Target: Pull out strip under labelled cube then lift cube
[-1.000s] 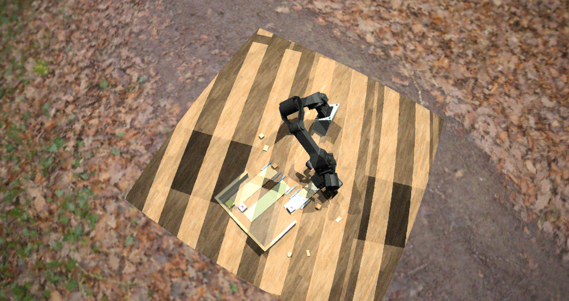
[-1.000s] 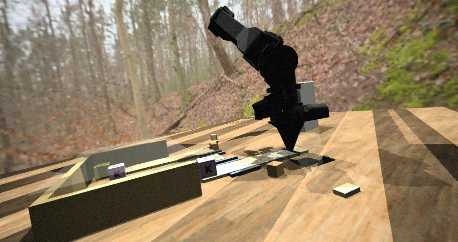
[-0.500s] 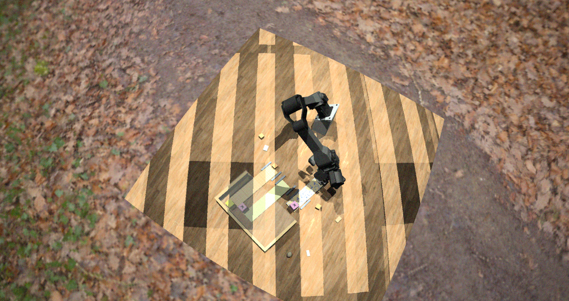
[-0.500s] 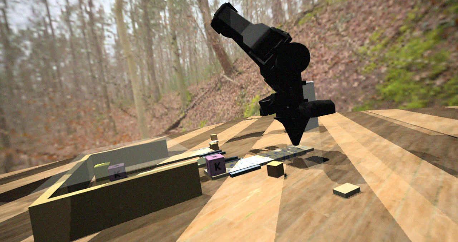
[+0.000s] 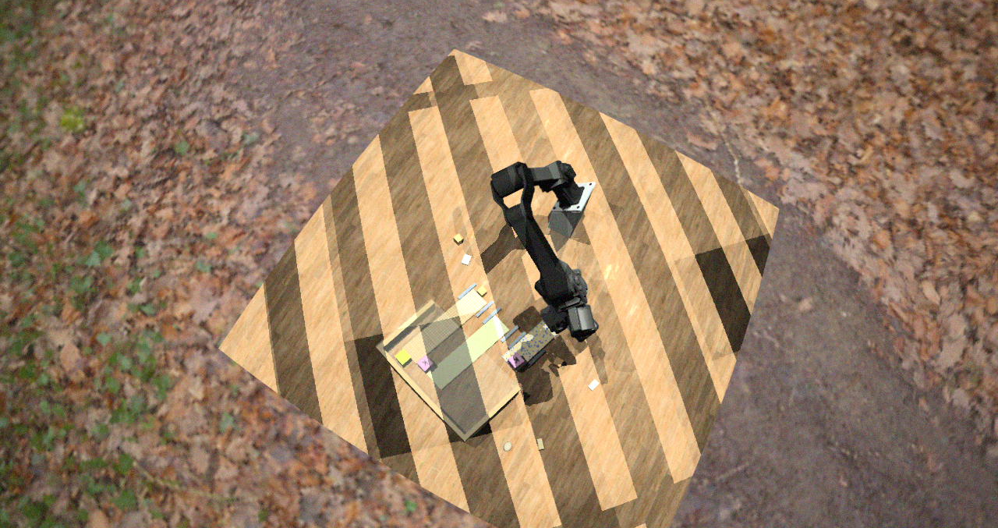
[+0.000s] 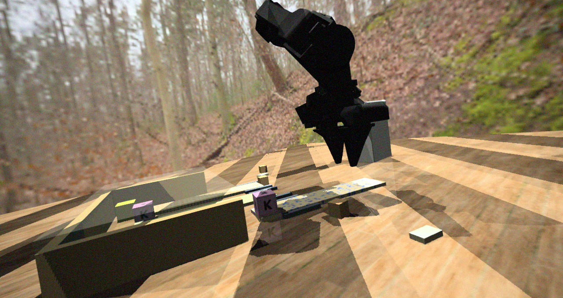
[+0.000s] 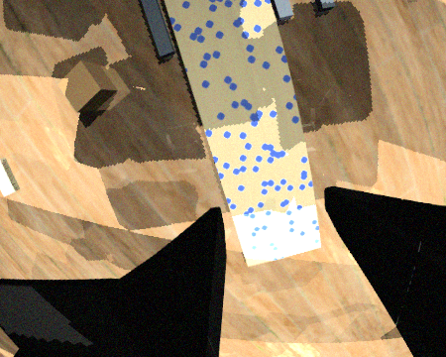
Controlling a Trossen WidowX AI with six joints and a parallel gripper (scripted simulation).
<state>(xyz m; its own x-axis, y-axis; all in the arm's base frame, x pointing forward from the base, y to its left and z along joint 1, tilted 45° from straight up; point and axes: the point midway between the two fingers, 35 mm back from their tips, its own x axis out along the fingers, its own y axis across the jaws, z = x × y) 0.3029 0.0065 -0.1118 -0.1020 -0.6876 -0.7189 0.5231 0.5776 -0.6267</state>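
A blue-dotted strip (image 5: 536, 341) (image 6: 334, 194) (image 7: 255, 164) sticks out past the dark guide rails (image 5: 511, 334) (image 7: 158, 30) toward the arm. A purple cube with a K (image 5: 515, 361) (image 6: 265, 203) sits on its far end, just outside the walled enclosure. A second purple K cube (image 5: 425, 363) (image 6: 143, 211) is inside the enclosure, near the end of the hatched strip (image 5: 439, 331); its exact support is unclear. A plain pale-green strip (image 5: 468, 354) lies between. My gripper (image 6: 345, 164) (image 7: 274, 206) is open and empty, above the dotted strip's near end; in the top view its fingertips are hidden.
The enclosure's walls (image 5: 422, 394) (image 6: 149, 248) stand around the far ends of the strips. A yellow-green cube (image 5: 402, 357) (image 6: 125, 204) is inside. A brown block (image 6: 338, 208) (image 7: 86, 89) stands beside the dotted strip. A white tile (image 5: 592, 384) (image 6: 425, 233) (image 7: 5, 178) lies farther out.
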